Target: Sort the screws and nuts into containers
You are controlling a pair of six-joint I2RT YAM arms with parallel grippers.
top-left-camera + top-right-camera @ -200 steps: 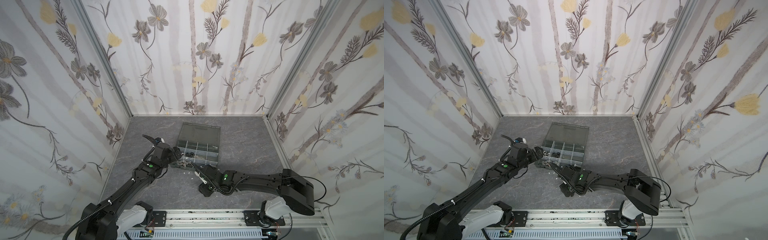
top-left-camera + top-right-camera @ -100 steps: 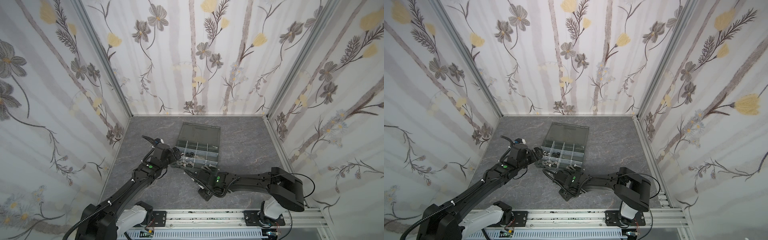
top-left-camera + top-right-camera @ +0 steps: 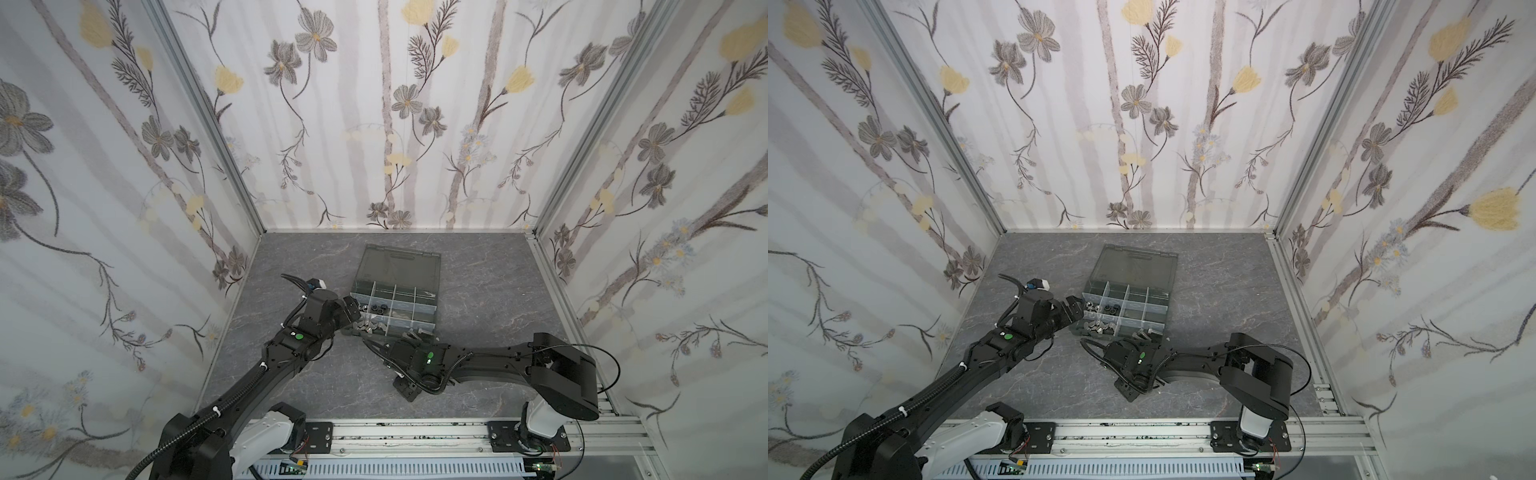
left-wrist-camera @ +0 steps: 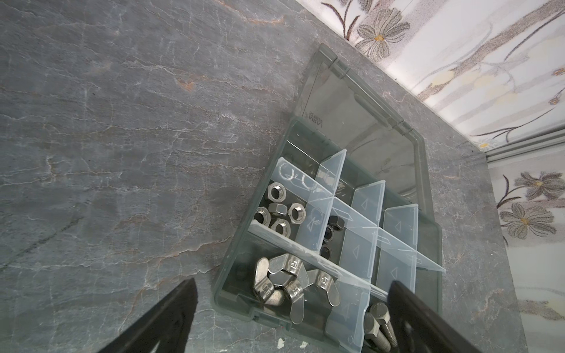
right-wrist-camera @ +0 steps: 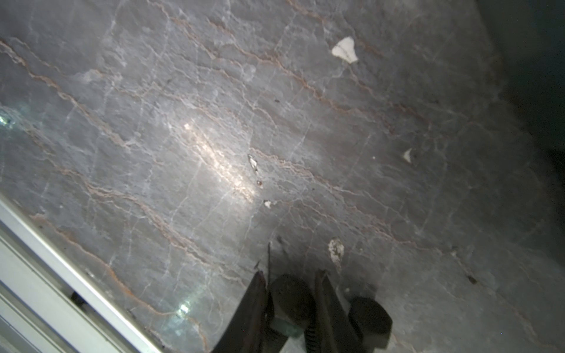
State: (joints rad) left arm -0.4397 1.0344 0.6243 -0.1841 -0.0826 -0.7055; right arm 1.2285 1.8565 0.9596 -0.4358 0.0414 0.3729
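black screw (image 5: 290, 298) pinched between right fingers (image 5: 253, 311), second screw (image 5: 370, 324) just beside

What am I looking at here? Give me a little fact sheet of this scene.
Box: organiser box on the grey table, lid open
Cells: silver hex nuts, black nuts, wing nuts, silver screws, each kind apart
Left gripper: open, over the box's corner
Right gripper: closed on a black screw
Loose: second black screw beside it

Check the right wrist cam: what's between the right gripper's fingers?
A black screw, pinched by the right gripper, seen in the right wrist view. A second black screw lies just outside the fingers.
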